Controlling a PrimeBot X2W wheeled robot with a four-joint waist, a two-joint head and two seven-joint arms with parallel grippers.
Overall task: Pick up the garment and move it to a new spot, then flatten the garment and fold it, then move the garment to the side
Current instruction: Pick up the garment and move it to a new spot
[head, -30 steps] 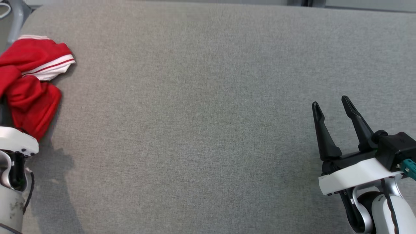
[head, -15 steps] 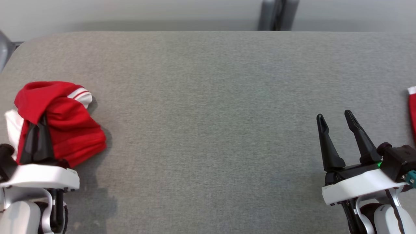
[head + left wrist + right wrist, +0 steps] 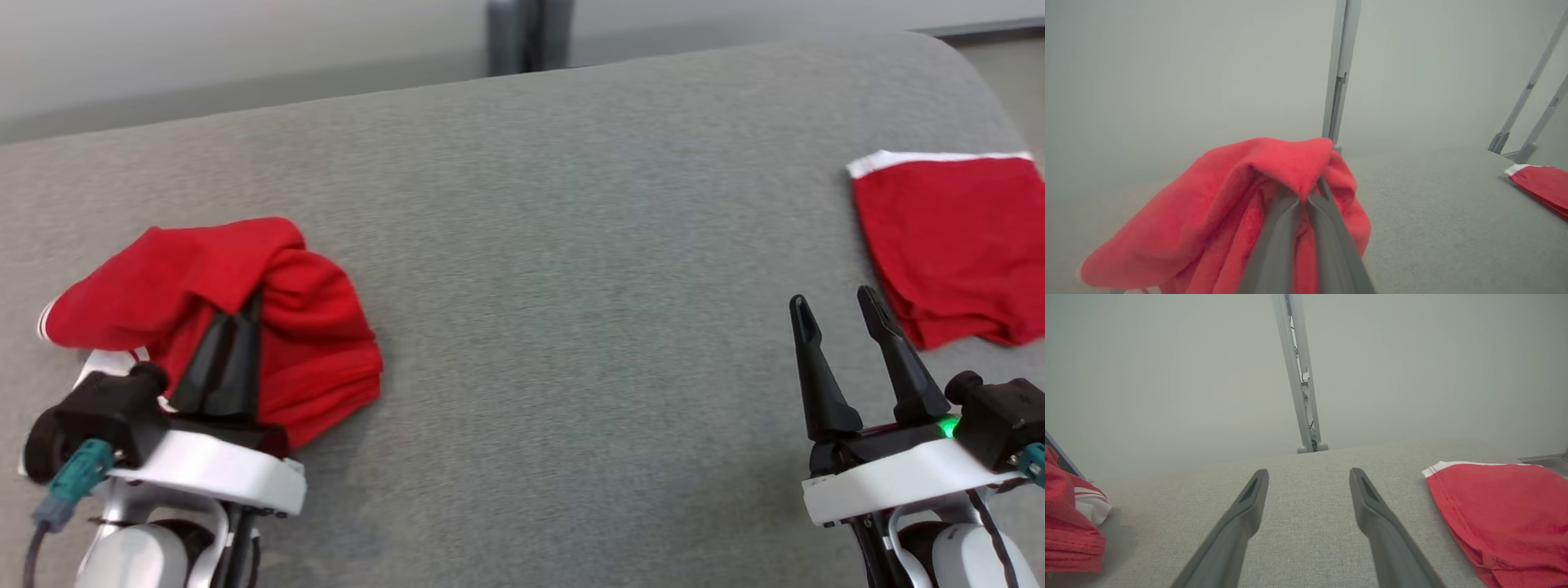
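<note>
the garment (image 3: 318, 343) is a red bunch at the left end of the bench (image 3: 571, 269), near my front edge. it is draped over the left gripper (image 3: 237, 327), whose jaws are closed on a fold near the top of the heap. in the left wrist view the cloth hangs over both dark fingers and hides their tips. i can't tell whether its lower edge rests on the bench or just clears it, though the shadow sits tight under it. as i read it, i'm in the first step: the garment is picked up and in hand but not yet set down at a new spot, and none of the flattening, folding or moving to the side is done. it is far from flat, so it has no clean heading. the heap's long axis runs roughly across the bench, left to right in the head view, with a bit of white trim (image 3: 106, 361) showing at its lower left and the rounded bulk toward the middle of the bench. which end is waist or hem i can't make out. the right gripper (image 3: 833, 296) hovers over bare bench at the lower right, jaws open wide and holding nothing, well apart from the garment. beyond it, at the far right end, lies a second red piece (image 3: 947, 237) with a white edge, flat and looking already folded. i'd put the new spot in the open middle, between the two.
</note>
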